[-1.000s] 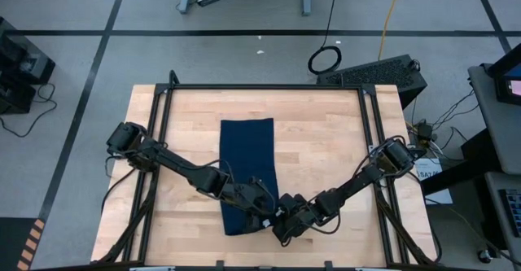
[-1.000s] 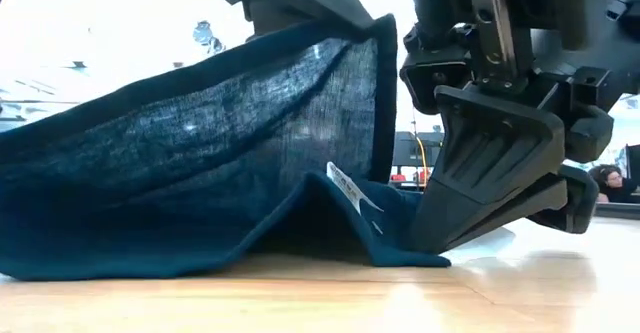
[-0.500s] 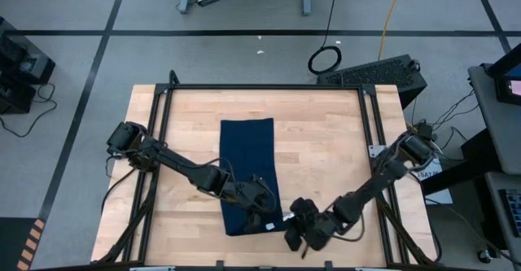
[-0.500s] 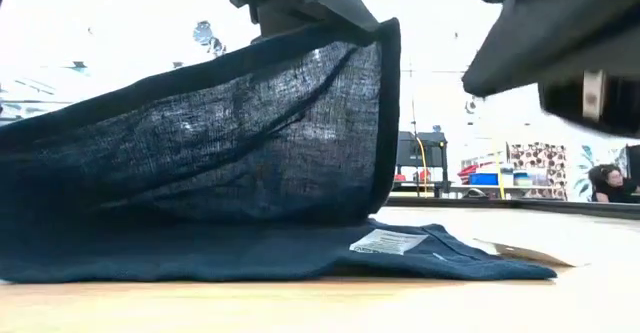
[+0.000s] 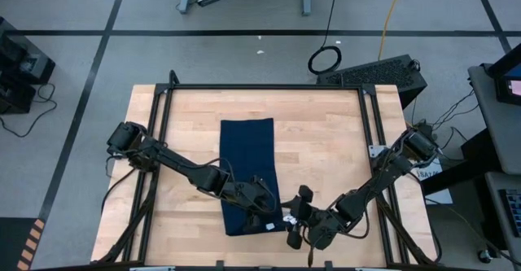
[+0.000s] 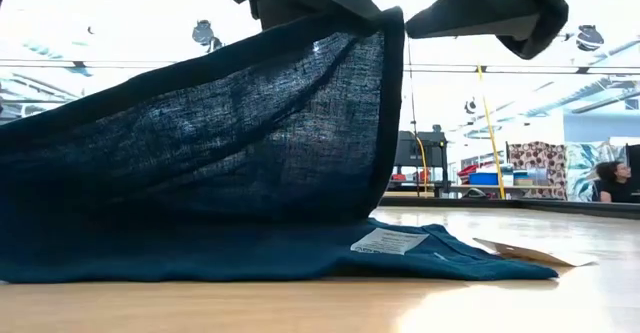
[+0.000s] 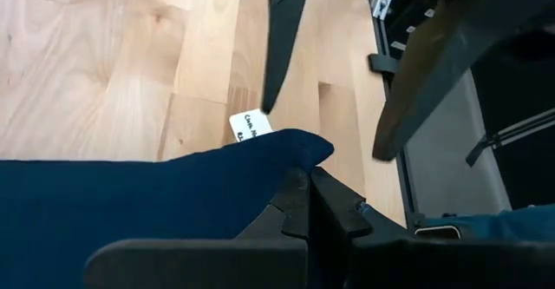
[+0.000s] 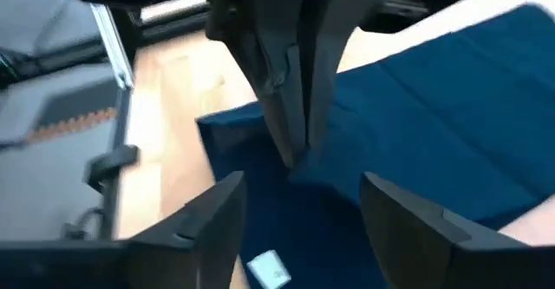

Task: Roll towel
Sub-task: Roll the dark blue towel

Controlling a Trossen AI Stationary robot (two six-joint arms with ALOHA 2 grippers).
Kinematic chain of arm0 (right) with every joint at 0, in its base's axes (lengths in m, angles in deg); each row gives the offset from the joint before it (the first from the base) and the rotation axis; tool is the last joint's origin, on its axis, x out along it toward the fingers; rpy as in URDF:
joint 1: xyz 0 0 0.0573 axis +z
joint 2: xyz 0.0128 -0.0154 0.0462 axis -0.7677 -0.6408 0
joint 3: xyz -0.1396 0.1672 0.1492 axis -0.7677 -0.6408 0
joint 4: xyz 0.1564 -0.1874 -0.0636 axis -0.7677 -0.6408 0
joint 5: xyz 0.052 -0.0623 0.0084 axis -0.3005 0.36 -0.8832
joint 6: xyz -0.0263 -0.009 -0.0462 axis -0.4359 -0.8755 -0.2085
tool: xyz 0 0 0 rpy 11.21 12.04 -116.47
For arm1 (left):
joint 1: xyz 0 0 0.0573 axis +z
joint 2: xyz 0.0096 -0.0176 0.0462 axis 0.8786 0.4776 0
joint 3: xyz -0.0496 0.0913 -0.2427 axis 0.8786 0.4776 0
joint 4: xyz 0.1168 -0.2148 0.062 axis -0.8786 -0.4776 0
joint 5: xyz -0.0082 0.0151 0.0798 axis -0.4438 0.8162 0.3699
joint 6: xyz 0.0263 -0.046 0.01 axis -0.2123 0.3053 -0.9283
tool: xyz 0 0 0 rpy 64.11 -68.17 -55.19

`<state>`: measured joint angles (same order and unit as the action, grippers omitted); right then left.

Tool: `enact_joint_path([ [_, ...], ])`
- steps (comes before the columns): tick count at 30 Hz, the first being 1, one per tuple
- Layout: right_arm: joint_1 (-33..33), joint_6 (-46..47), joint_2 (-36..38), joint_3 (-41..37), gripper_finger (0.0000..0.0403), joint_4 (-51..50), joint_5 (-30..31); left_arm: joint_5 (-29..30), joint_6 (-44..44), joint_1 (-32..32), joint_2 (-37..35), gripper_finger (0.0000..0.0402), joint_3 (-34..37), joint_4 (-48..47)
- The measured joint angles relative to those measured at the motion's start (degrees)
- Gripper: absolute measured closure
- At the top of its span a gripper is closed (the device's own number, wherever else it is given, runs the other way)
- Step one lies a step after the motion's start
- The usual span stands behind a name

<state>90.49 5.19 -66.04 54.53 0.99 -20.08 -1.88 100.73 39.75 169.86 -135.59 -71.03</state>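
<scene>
Towel (image 5: 248, 173), dark navy and folded into a long strip, lies down the middle of the desk (image 5: 326, 157), its near end lifted off the wood. The left tool (image 7: 305, 204) has its fingers pressed together on that near edge, holding the cloth up like a small tent in the low view, while the white tag (image 6: 388, 241) rests flat on the lower layer beside the raised part. The right tool (image 8: 299, 215) hovers just off the near right corner with its fingers spread apart, gripping nothing and pointing at the lifted hem. To start the roll well, I judge the right tool should take the same hem just beside the left one, so both ends of the edge turn over together; a single pinch would likely twist the soft fabric into a cone. The lifted edge should then be carried forward and low over the flat part, tucked tight for the first turn, since a loose core will slump. Thin cloth like this may slip, so a shallow bite is a risk.
</scene>
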Motion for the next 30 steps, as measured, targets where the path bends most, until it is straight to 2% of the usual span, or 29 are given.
enact_joint_path([
  [2, -0.6, -3.8, 0.0, 0.7, 0.0180, -0.5, -0.2, 0.0, 0.0, 0.0, 0.0, 0.0400, 0.0, 0.5],
  [5, -1.7, -10.0, 0.0, 0.8, 0.0198, -0.5, -2.5, 0.0, 0.0, 0.0, 0.0, 0.0400, 0.0, 1.7],
  [9, -3.3, -13.2, 0.0, 0.8, 0.0245, -0.8, -8.1, -0.2, 0.0, 0.1, 0.0, 0.0400, 0.0, 1.8],
  [17, -4.0, -15.7, 0.0, 0.8, 0.0344, -1.1, -9.2, -0.6, 0.4, 0.7, 0.0, 0.0396, 0.0, 1.2],
  [22, -4.0, -15.6, 0.0, 0.8, 0.0394, -1.1, -9.4, -0.7, 2.0, 0.7, 0.0, 0.0365, 0.0, 1.0],
  [28, -3.9, -12.2, 0.0, 0.8, 0.0399, -0.8, -9.6, 0.0, 6.1, -0.2, -2.6, 0.0302, 0.0, -3.3],
  [30, -3.9, -12.2, 0.0, 0.8, 0.0401, -1.2, -9.7, 0.9, 8.5, -0.9, -5.0, 0.0281, -0.1, -9.3],
])
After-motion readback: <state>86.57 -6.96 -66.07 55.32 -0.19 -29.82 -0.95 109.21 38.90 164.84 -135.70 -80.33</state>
